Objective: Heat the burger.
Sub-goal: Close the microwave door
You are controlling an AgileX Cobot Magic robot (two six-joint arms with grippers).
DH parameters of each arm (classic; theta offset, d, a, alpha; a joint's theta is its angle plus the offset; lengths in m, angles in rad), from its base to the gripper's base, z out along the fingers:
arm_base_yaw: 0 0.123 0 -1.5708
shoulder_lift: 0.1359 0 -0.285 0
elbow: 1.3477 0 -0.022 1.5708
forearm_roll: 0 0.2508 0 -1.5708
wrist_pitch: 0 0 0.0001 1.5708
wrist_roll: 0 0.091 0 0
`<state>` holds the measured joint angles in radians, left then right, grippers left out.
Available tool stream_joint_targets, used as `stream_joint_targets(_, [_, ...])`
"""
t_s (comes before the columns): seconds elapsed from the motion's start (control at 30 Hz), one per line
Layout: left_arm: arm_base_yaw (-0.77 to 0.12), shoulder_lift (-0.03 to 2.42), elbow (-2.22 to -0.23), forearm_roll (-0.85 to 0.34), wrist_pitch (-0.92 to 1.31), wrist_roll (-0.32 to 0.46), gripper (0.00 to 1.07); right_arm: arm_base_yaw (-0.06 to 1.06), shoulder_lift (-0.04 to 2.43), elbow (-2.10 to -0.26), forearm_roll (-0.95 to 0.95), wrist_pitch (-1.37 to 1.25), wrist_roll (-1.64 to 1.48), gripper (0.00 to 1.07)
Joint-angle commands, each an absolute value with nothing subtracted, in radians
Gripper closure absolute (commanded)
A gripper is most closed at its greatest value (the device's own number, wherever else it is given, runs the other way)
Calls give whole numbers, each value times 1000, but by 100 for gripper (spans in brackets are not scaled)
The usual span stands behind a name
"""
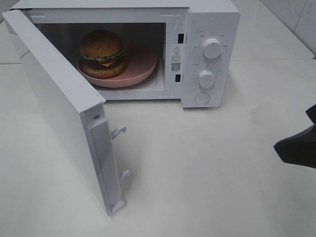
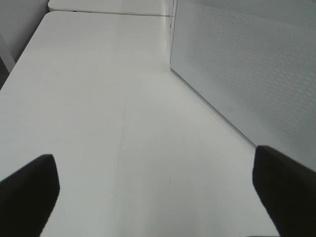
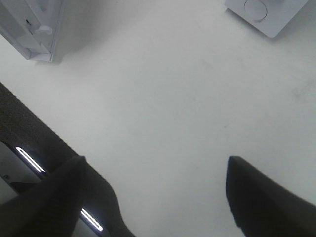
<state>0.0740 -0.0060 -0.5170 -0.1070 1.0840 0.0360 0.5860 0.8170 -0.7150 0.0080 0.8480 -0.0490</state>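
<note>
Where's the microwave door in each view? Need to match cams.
Exterior high: microwave door, swung open, left half of the picture.
Left wrist: its perforated face, beyond the left gripper.
Right wrist: only its latch edge, in a corner.
Shared landmark: the white table, in all three.

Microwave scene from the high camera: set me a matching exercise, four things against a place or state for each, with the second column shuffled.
Things:
1 burger
2 plate
3 microwave door
4 right gripper

Descriptions:
A standing wide open
B pink, inside the microwave
C open and empty, over the table
D sitting on the plate

Pairs: 1-D, 2-B, 3-A, 4-C
</note>
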Motion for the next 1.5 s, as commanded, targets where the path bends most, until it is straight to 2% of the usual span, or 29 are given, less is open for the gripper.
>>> stream_joint_targets(0.03, [69, -11, -516, -112, 1071, 35, 7, 543, 749, -713, 0, 877, -10, 31])
stream_joint_targets(0.1, [69, -11, -516, -112, 1071, 35, 7, 519, 736, -713, 0, 884, -10, 31])
stream_joint_targets(0.17, [69, -11, -516, -112, 1071, 35, 7, 417, 679, -713, 0, 917, -10, 31])
stream_joint_targets(0.27, [69, -11, -516, -112, 1071, 35, 7, 352, 631, -713, 0, 948, -10, 31])
stream_joint_targets(0.37, [69, -11, -516, -112, 1071, 35, 7, 335, 615, -713, 0, 953, -9, 31])
stream_joint_targets(0.43, [69, -11, -516, -112, 1071, 35, 7, 246, 537, -713, 0, 978, 0, 31])
stream_joint_targets(0.53, [69, -11, -516, -112, 1071, 35, 7, 222, 516, -713, 5, 982, 0, 31])
stream_joint_targets(0.6, [69, -11, -516, -112, 1071, 35, 7, 146, 428, -713, 15, 992, 0, 31])
stream_joint_targets(1.1, [69, -11, -516, -112, 1071, 35, 7, 55, 134, -497, 20, 997, 13, 31])
stream_joint_targets(1.5, [69, -11, -516, -112, 1071, 35, 7, 55, -34, -497, 20, 997, 13, 31])
